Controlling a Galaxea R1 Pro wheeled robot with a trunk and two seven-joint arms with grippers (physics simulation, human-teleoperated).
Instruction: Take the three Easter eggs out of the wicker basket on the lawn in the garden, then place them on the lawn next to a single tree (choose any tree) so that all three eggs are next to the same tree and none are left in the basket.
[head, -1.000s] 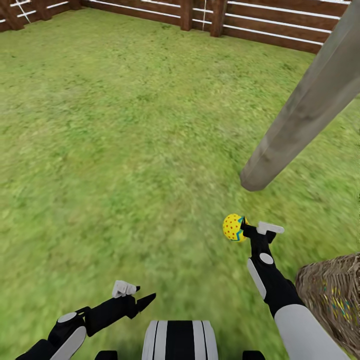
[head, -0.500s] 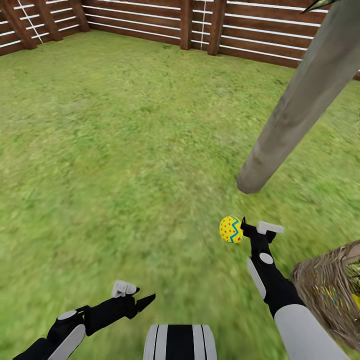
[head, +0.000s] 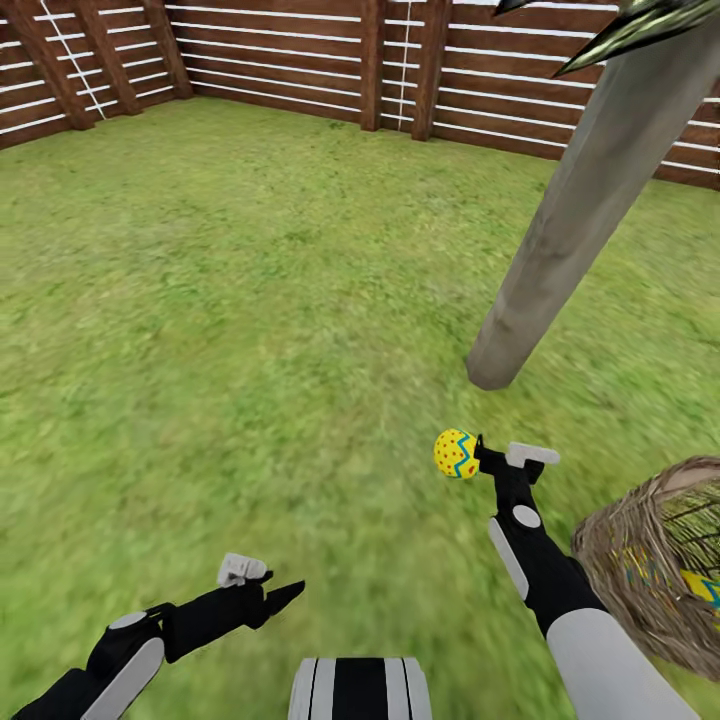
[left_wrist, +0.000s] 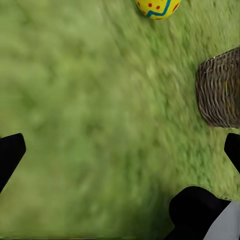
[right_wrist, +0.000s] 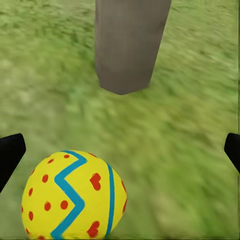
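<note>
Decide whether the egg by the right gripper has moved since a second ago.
No: the egg still sits just as far from the tree trunk at its base, though the camera tilted.

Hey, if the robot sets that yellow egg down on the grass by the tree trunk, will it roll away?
Probably only a little. The egg is smooth and rounded, so it may wobble. The lawn near the trunk looks flat, so it likely settles.

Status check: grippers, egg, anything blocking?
Right gripper open beside yellow zigzag-banded egg, hold unclear. Left gripper open, empty. Grey-brown tree trunk ahead, unobstructed.
</note>
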